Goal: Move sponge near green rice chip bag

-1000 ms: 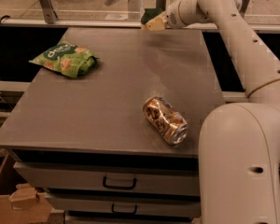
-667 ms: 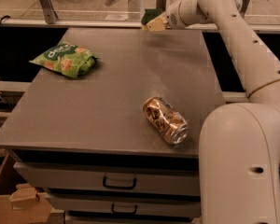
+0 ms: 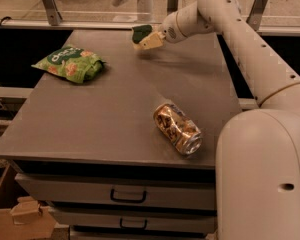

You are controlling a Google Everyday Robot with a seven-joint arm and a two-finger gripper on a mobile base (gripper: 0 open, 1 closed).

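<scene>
Since a second ago the sponge (image 3: 141, 32) has travelled left along the top of the frame. The gripper (image 3: 146, 38) is clamped on it, just above the table's (image 3: 105, 114) far end. The green rice chip bag (image 3: 70, 63) lies at upper left, well apart. This looks like the carry step; next it likely needs to go further left, lower beside the bag and release. A drink can (image 3: 177, 129) lies at centre right.

Matt end effector (image 3: 144, 38) over matt tabletop (image 3: 110, 109)
</scene>
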